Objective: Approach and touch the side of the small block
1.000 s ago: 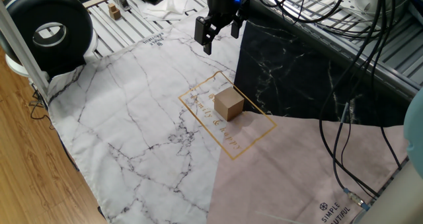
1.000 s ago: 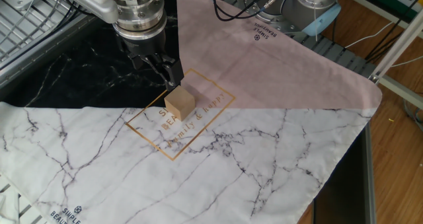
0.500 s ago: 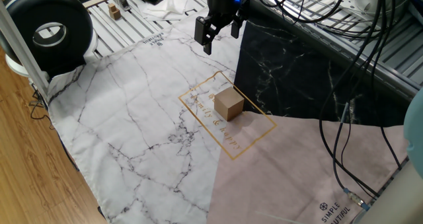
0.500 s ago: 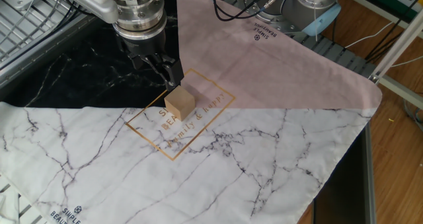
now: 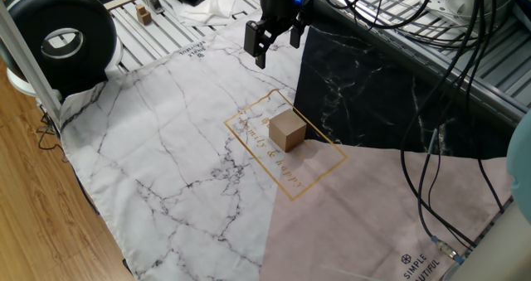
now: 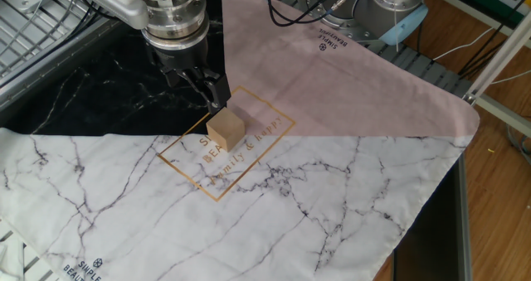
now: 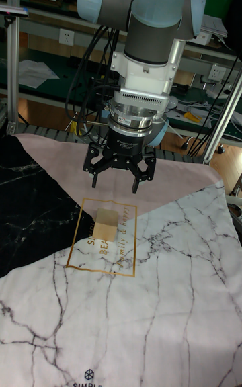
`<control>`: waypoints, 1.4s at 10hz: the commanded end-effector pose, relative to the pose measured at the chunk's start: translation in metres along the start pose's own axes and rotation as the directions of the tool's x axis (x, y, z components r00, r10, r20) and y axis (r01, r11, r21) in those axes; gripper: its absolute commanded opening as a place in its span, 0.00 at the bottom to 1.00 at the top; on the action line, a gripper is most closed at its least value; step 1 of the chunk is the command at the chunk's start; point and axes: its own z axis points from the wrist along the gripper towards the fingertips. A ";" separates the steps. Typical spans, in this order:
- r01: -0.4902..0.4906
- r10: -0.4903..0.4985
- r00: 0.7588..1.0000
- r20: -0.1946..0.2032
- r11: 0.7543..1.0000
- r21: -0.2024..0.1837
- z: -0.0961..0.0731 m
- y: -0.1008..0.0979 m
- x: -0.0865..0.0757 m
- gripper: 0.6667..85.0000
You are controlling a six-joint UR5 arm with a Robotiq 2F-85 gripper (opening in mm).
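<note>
No change is seen against the pictures from a second and half a second ago: the claw [image 5: 279, 53] is found at the same spot, and the block [image 5: 288, 133] has not been shifted.

The block is set on the cloth [image 5: 166, 148], inside the gold frame [image 5: 325, 167] printed there, at the end of the frame nearest the black part of the cloth. It stands flat on one face, with printed lettering running along the frame beside it. In the tall fixed view the block [image 7: 106, 220] is seen a little below the middle of the picture.

The claw [image 7: 114, 184] is held with its fingers [image 7: 139, 182] spread apart, and nothing is gripped between them. It is pointed downward and is kept in the air above the cloth. A clear gap between it and the block is shown in one fixed view and in the tall fixed view, so no side of the block is touched. In the other fixed view the claw [image 6: 207, 94] is seen over the black part of the cloth, and its tips appear just beyond the far top edge of the block [image 6: 226, 130].

The cloth is laid over the slatted counter [image 5: 498, 57], and cables [image 5: 431, 157] are hung across its right side.
</note>
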 end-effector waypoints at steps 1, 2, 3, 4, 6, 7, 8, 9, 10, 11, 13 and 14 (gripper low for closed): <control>-0.175 0.154 0.955 0.254 0.982 0.066 -0.008 -0.026 -0.062 0.00; -0.175 0.153 0.955 0.254 0.982 0.069 -0.007 -0.026 -0.062 0.00; -0.177 0.153 0.954 0.256 0.982 0.073 -0.007 -0.026 -0.062 0.00; -0.177 0.152 0.954 0.257 0.981 0.074 -0.007 -0.026 -0.062 0.00; -0.173 0.150 0.957 0.248 0.982 0.073 -0.004 -0.025 -0.060 0.00; -0.169 0.148 0.961 0.234 0.983 0.074 -0.002 -0.024 -0.056 0.00; -0.155 0.137 0.967 0.213 0.985 0.070 0.003 -0.021 -0.051 0.00; -0.142 0.131 0.974 0.185 0.989 0.050 0.012 -0.015 -0.042 0.00; -0.132 0.125 0.977 0.173 0.991 0.033 0.023 -0.006 -0.035 0.00; -0.128 0.119 0.978 0.173 0.991 0.040 0.033 0.000 -0.030 0.00; -0.086 0.061 0.976 0.207 0.990 0.115 0.054 -0.001 -0.023 0.00; -0.074 0.051 0.976 0.212 0.992 0.103 0.067 0.002 -0.016 0.00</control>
